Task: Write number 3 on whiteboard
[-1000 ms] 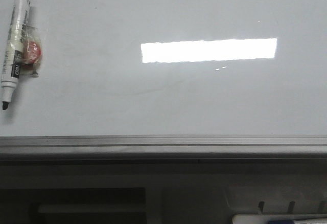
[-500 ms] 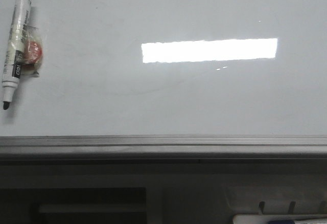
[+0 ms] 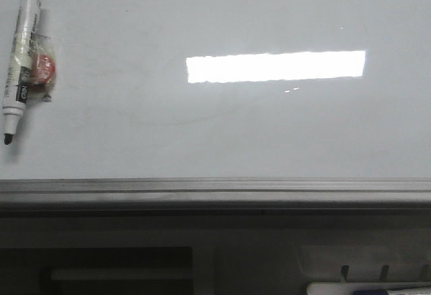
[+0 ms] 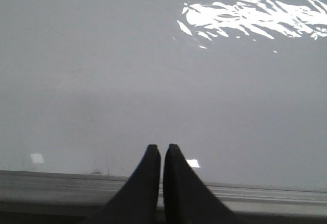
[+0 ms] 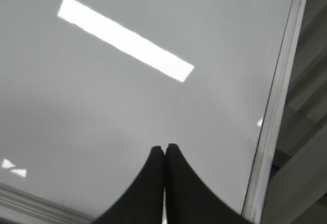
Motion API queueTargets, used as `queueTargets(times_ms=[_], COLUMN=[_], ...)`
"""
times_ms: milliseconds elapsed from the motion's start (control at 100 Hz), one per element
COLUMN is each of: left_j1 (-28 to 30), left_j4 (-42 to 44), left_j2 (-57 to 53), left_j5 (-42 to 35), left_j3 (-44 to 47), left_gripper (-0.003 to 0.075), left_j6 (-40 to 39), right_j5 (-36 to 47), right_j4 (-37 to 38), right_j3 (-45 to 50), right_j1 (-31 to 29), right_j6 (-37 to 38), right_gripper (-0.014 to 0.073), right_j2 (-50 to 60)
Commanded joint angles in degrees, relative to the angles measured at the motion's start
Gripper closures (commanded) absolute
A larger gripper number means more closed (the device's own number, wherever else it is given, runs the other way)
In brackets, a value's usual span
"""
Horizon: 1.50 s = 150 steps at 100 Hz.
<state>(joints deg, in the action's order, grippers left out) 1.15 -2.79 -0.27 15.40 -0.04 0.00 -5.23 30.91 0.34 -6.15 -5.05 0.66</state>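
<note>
The whiteboard [image 3: 222,133] is a glossy white-grey surface with a bright rectangular reflection. No number 3 shows on it; only faint smudges are visible. A white marker with a black cap [image 3: 18,59] lies at the board's far left, tip toward the near edge. Neither gripper appears in the front view. In the left wrist view my left gripper [image 4: 162,150] is shut with nothing in it, over the whiteboard [image 4: 127,81] near its grey rail. In the right wrist view my right gripper [image 5: 164,148] is shut and empty above the whiteboard [image 5: 102,111], close to a corner.
A small red round thing in clear wrap [image 3: 43,68] lies against the marker. The grey metal rail [image 3: 215,188] runs along the near edge, with a dark tray [image 3: 121,271] below and another pen [image 3: 367,288] at the lower right.
</note>
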Motion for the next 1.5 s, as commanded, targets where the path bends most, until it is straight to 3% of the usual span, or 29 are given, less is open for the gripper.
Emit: queueTargets(times_ms=[0, 110, 270, 590, 910, 1130, 1260, 1330, 1490], left_j1=[0.08, 0.08, 0.08, 0.08, 0.12, 0.12, 0.12, -0.55, -1.54], left_j4=[-0.02, -0.02, -0.02, -3.12, -6.10, -4.77, -4.77, -4.87, -5.15], left_j2=[-1.42, -1.42, -1.42, -1.42, 2.74, 10.30, 12.34, 12.81, 13.35], left_j5=[-4.76, -5.43, -8.05, -11.05, -4.63, 1.33, 1.21, 1.07, -2.45], left_j3=[0.73, 0.73, 0.73, 0.61, -7.79, -16.12, -17.79, -17.79, -17.29], left_gripper=[0.0741, 0.0741, 0.0741, 0.0741, 0.0741, 0.0741, 0.0739, 0.0697, 0.0431], left_j6=[0.00, 0.00, 0.00, 0.00, 0.00, 0.00, 0.00, 1.42, 2.10], right_j5=[7.82, 13.71, 14.07, 15.18, 0.62, -16.96, -19.78, -20.20, -21.14], right_j4=[1.02, -4.60, -18.77, -18.91, -23.71, -25.59, -26.87, -26.87, -26.87], right_j3=[1.62, 1.62, 1.62, 1.62, -5.76, -15.73, -18.29, -18.29, -18.29], right_j1=[-0.39, -0.39, -0.39, -0.39, -0.39, -0.39, -0.39, -0.29, -0.29], right_j6=[-0.05, 3.89, 14.58, 14.58, 14.66, 14.66, 14.66, 14.66, 14.66], right_gripper=[0.0656, 0.0656, 0.0656, 0.0656, 0.0655, 0.0655, 0.0655, 0.0655, 0.0655], right_j2=[0.88, 0.88, 0.88, 0.88, -7.50, -17.42, -19.16, -19.01, -19.01])
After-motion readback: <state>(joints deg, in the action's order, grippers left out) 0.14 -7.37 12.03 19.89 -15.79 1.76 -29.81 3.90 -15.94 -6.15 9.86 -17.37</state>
